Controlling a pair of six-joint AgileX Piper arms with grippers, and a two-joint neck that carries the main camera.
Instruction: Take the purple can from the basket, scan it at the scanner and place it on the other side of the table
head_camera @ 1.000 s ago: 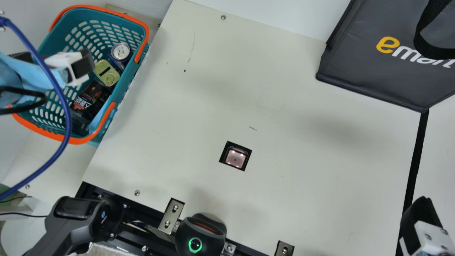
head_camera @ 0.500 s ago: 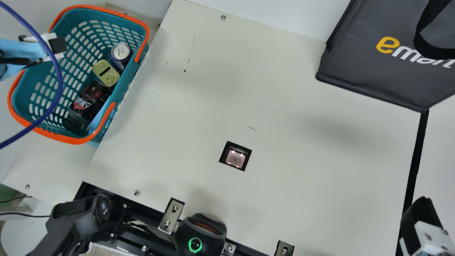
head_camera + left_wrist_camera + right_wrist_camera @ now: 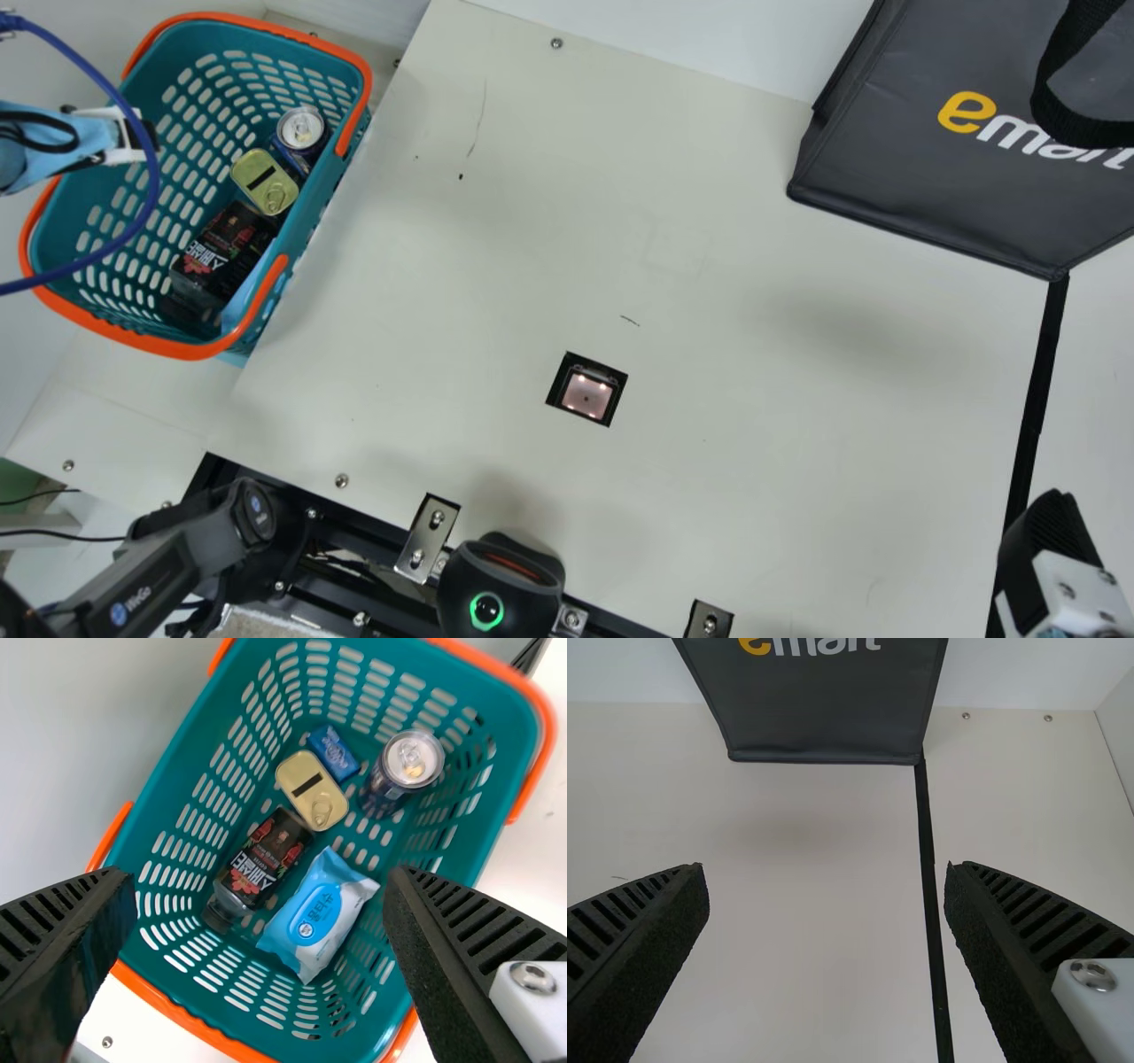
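- The can [image 3: 410, 765] stands in the basket [image 3: 177, 348], beside the wall nearer the table [image 3: 753, 399]; it looks dark blue to purple and is the only drink can there, so I take it for the purple one.
- The left gripper [image 3: 261, 879] is over the basket, fingers spread, nothing held. It sits off to one side of the can, so dropping straight down could close on the bottle [image 3: 261, 859] or wipes [image 3: 319, 914] instead.
- With the wall so near, a wide finger could land on the rim or jam against the slats.
- The tin [image 3: 312, 788] and blue packet [image 3: 334, 753] crowd the other side; a finger could snag them or tip the can.
- The blue hose [image 3: 154, 182] loops above the basket and might catch on the rim during the lift.
- At the scanner [image 3: 586, 394], a code turned away would likely go unread.
- The right gripper [image 3: 826, 873] is released and empty over the table.
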